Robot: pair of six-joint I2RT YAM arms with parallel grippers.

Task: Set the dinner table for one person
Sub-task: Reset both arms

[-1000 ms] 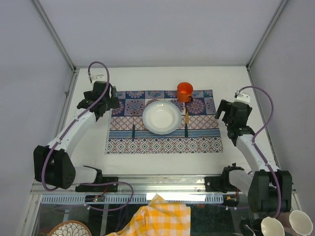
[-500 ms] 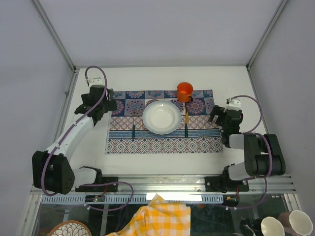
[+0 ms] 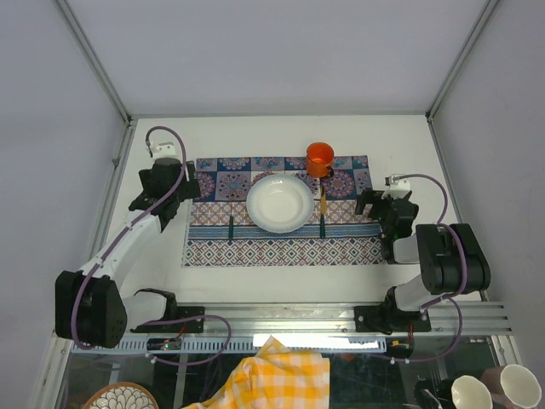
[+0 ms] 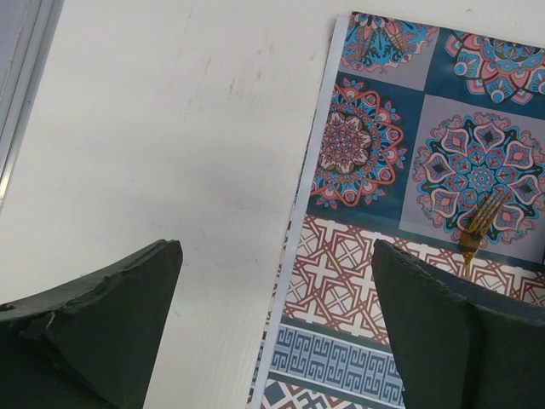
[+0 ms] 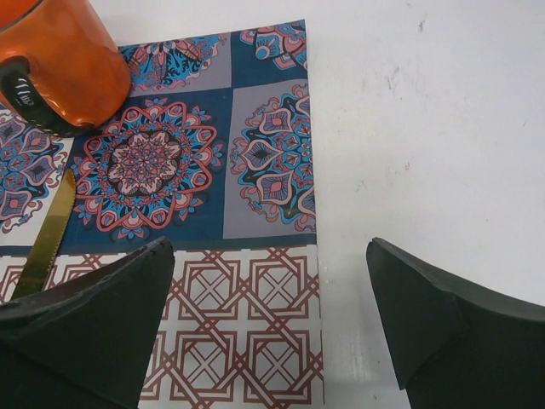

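Setting looked done to me: plate [image 3: 279, 203] centred on the mat [image 3: 281, 251], fork [image 3: 231, 228] left of it, knife [image 3: 323, 215] right, mug [image 3: 319, 157] beyond the knife tip, the usual one-person layout. Mat sat on the white bench [image 3: 255, 136] between both arms, so either could reach it. Left jaws hung wide and empty over the mat's left edge, right jaws likewise over its right edge, clear of the dishes.

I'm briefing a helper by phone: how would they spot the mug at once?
On the white table lies a patterned placemat with a white plate at its middle. The mug stands at the mat's far edge, just right of the plate. It alone is bright orange, unlike the slim knife beside it.
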